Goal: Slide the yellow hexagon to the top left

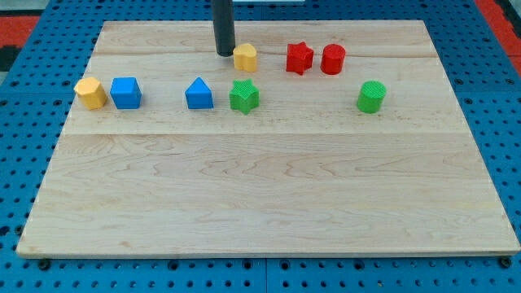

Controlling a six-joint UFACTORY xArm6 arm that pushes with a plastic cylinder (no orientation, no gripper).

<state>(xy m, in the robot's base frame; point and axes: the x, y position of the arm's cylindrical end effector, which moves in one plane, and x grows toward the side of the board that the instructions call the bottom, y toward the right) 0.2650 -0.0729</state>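
A yellow hexagon (90, 93) sits near the board's left edge, in the upper part of the view. A second yellow block (245, 57), a heart, lies near the board's top edge at the middle. My tip (225, 54) stands just to the left of that second yellow block, touching it or nearly so. The tip is far to the right of the hexagon and a little higher in the view.
A blue cube (125, 92) sits right next to the hexagon on its right. A blue triangle (199, 94) and a green star (243, 96) lie below the tip. A red star (299, 58), a red cylinder (332, 59) and a green cylinder (371, 97) are on the right. The wooden board (260, 203) lies on blue pegboard.
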